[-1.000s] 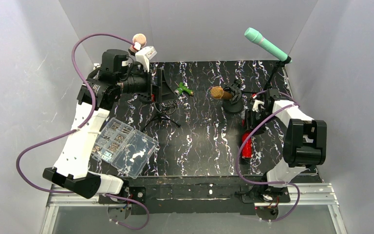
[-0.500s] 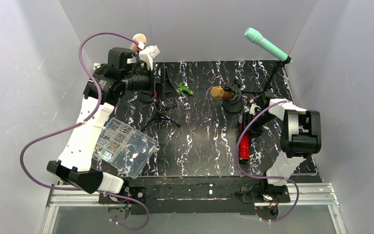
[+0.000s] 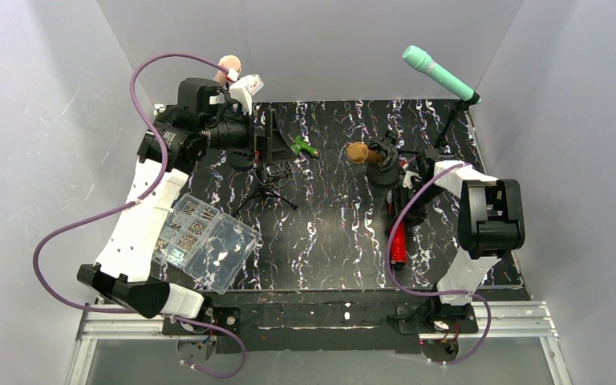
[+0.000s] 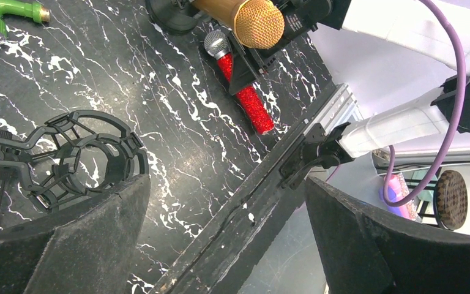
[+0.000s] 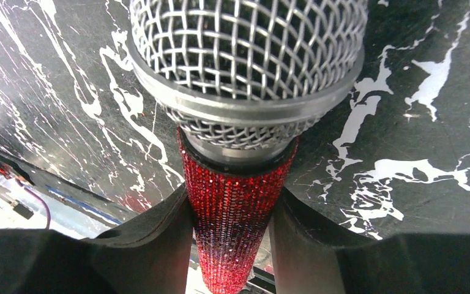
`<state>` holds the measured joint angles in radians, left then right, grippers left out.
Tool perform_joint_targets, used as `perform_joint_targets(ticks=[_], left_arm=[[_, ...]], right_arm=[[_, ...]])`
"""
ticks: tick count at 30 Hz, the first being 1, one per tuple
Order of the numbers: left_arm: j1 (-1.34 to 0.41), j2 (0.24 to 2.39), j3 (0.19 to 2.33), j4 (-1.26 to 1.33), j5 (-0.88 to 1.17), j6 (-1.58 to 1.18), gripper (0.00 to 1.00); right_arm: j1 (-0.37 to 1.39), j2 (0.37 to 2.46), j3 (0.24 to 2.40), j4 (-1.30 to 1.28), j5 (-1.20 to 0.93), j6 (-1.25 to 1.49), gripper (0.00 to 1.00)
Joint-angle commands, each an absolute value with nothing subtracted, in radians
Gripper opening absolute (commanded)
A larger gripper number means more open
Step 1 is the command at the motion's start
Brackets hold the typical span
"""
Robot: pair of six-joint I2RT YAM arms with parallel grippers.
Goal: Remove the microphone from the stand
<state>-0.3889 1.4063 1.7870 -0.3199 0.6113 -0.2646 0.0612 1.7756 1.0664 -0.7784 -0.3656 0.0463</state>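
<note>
A red glitter microphone (image 3: 399,238) with a silver mesh head (image 5: 245,55) lies low over the black marbled mat, right of centre. My right gripper (image 3: 403,204) is shut on its red body (image 5: 238,202), one finger on each side. Behind it, a gold microphone (image 3: 361,153) sits in a black desk stand (image 3: 385,156). A teal microphone (image 3: 437,72) is clipped on a tall stand at the back right. My left gripper (image 3: 263,144) is open and holds nothing. It hovers by an empty black shock-mount stand (image 4: 76,156) on a tripod (image 3: 269,186).
A clear plastic box of screws (image 3: 204,241) sits beside the left arm. A green tool (image 3: 302,147) lies near the back centre. A pinkish round head (image 3: 229,64) pokes up at the back left. The table's front rail (image 4: 251,208) runs under the left gripper's view.
My right arm has swung left, carrying the red microphone toward the table's middle. The left arm moved slightly right at first, then stayed still with its jaws open.
</note>
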Motion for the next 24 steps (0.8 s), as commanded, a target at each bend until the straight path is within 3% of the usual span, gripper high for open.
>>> perform_joint_targets(ticks=[1,24], left_arm=[[-0.385,1.384,1.81,-0.334,0.662,-0.269,0.98],[-0.385,1.368,1.802,-0.333,0.689,-0.276,0.98]], right_arm=[[0.063,1.794,1.095,-0.793,-0.318,0.055,0.37],[0.064,1.822,1.109,-0.806,-0.301,0.045,0.51]])
